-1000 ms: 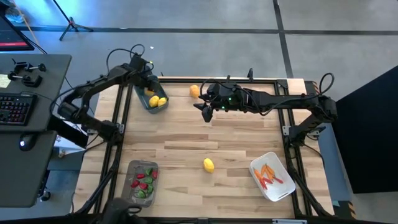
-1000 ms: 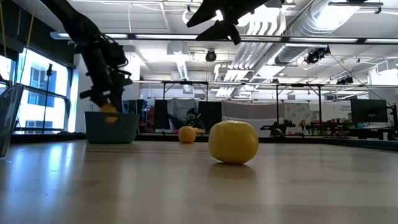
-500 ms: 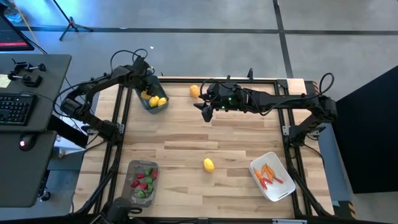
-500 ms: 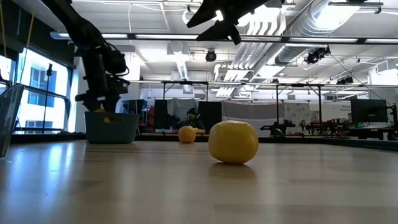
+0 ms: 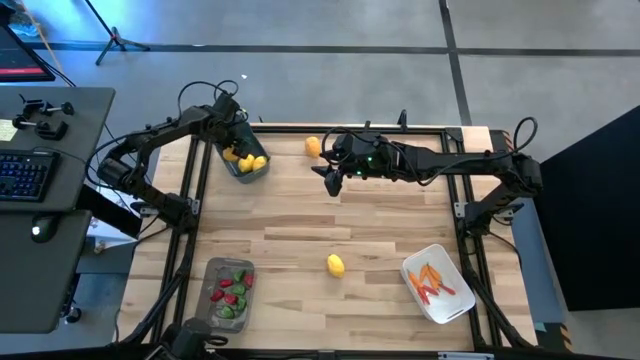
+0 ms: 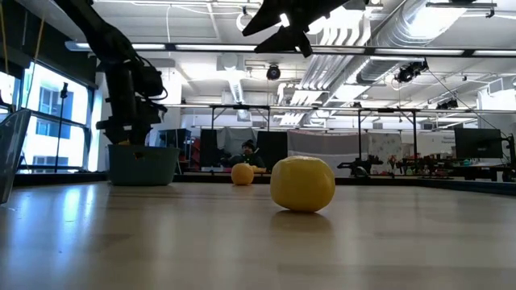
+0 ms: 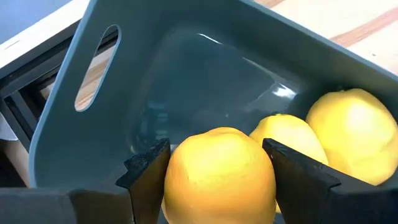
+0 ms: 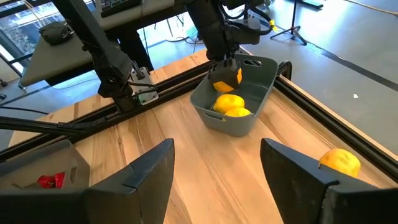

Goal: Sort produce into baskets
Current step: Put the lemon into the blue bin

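Note:
My left gripper (image 7: 214, 163) is opening around a yellow lemon (image 7: 219, 177) inside the deep blue-grey tub (image 5: 247, 172) at the table's far left. Two more lemons (image 7: 336, 134) lie on the tub's floor beside it. My right gripper (image 5: 331, 180) hangs open and empty above the far middle of the table; it also shows in the right wrist view (image 8: 214, 165). A lemon (image 5: 335, 265) rests on the table near the middle, and another yellow-orange fruit (image 5: 314, 146) rests at the far edge. My left gripper is letting go of the lemon between its two fingers (image 7: 148, 174). The fingers come from above, pointing down into the tub (image 8: 225, 73). The lemon is just above the two lemons in the tub; whether it touches them I cannot tell.
A shallow grey tray (image 5: 214, 270) with red and green pieces stands at the near left. A white tub (image 5: 448, 258) with thin orange sticks stands at the near right. Bare wood lies between them, around the loose lemon (image 6: 302, 184).
My left gripper has gone down into the blue-grey tub with the lemon, which has sunk from above the rim to below it in the low view. My right gripper has kept still.

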